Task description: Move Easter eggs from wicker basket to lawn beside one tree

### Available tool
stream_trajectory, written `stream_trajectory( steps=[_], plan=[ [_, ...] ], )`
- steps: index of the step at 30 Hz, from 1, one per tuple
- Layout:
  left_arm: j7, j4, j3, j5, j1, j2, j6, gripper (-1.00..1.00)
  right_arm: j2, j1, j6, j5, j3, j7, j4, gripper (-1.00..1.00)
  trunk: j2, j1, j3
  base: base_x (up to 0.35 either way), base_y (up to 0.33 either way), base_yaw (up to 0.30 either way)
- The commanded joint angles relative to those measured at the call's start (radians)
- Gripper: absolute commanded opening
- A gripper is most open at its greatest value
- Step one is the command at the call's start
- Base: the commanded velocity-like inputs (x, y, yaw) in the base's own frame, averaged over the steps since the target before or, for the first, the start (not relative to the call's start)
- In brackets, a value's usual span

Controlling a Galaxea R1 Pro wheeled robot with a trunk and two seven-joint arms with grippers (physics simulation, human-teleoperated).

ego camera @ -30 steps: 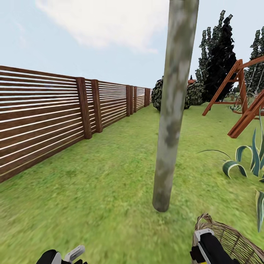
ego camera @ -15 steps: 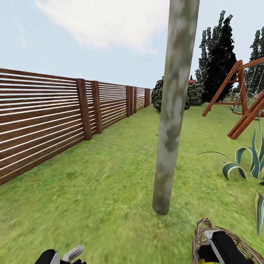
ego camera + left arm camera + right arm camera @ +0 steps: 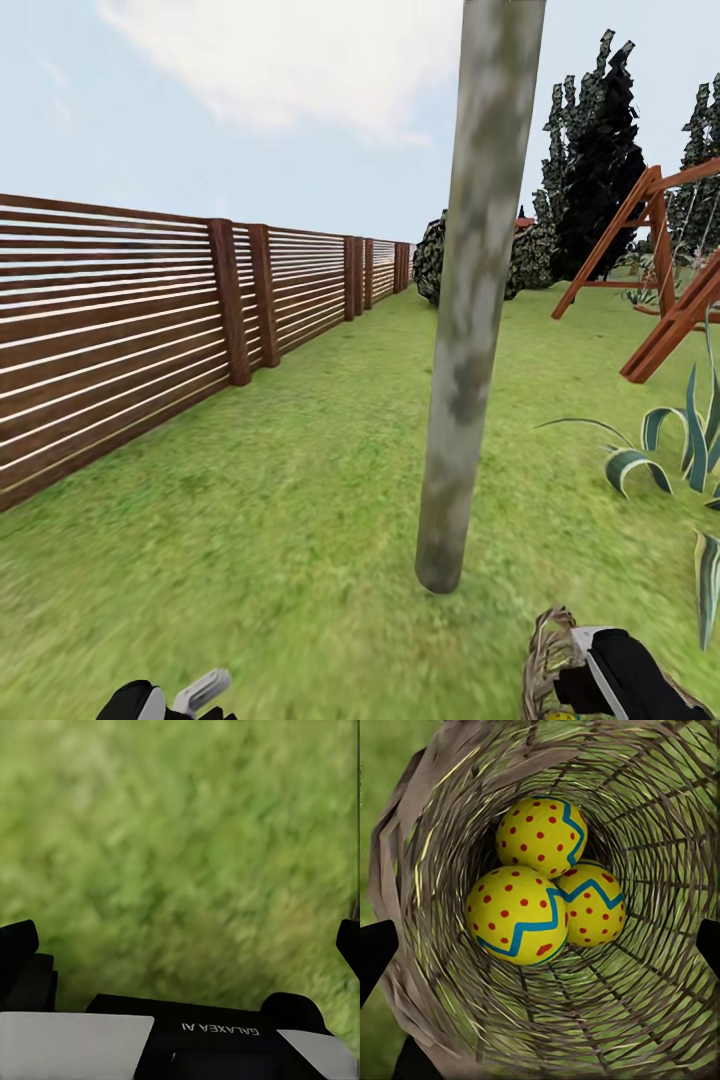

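Observation:
Three yellow Easter eggs with blue zigzag bands and red dots lie together at the bottom of the wicker basket: one, a second and a third. My right gripper hangs open above the basket's mouth, its dark fingertips spread wide on either side. In the head view the basket's rim peeks out beside my right arm, close to the foot of the tree. My left gripper is open over bare lawn.
A brown slat fence runs along the left. Spiky striped plants stand at the right, with a wooden swing frame behind them. A round bush and dark columnar trees stand far back.
My right arm has moved to the right and lower over the basket, covering more of it in the head view. The head view has tilted slightly; the left arm stays put.

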Motion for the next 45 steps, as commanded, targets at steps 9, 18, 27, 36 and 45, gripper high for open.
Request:
stream_trajectory(
  steps=[9,18,27,36,45],
  plan=[
    [-0.005,-0.001,0.003,-0.005,-0.001,-0.001,0.005,1.0,-0.002,0.0,0.004,-0.005,-0.002,0.006,-0.001,1.0,0.063,-0.035,0.027,0.0,0.0,0.0],
    [-0.005,-0.001,0.004,-0.004,-0.001,-0.002,-0.011,1.0,0.0,0.0,0.004,-0.006,-0.001,0.006,-0.001,1.0,0.063,-0.035,0.027,0.002,-0.011,0.0],
    [-0.007,0.001,0.006,-0.004,-0.001,-0.003,-0.064,1.0,0.0,0.0,0.004,-0.008,-0.001,0.006,-0.001,1.0,0.063,-0.035,0.027,0.039,-0.142,0.0],
    [-0.005,0.001,0.006,-0.004,-0.001,-0.004,-0.064,1.0,0.001,0.0,0.004,-0.009,-0.001,0.005,-0.001,1.0,0.063,-0.035,0.028,0.001,-0.005,-0.036],
    [-0.004,0.002,0.006,-0.003,-0.001,-0.004,-0.063,1.0,0.002,0.0,0.004,-0.009,-0.001,0.005,-0.001,1.0,0.021,-0.012,0.01,0.0,0.0,-0.006]
  ],
)
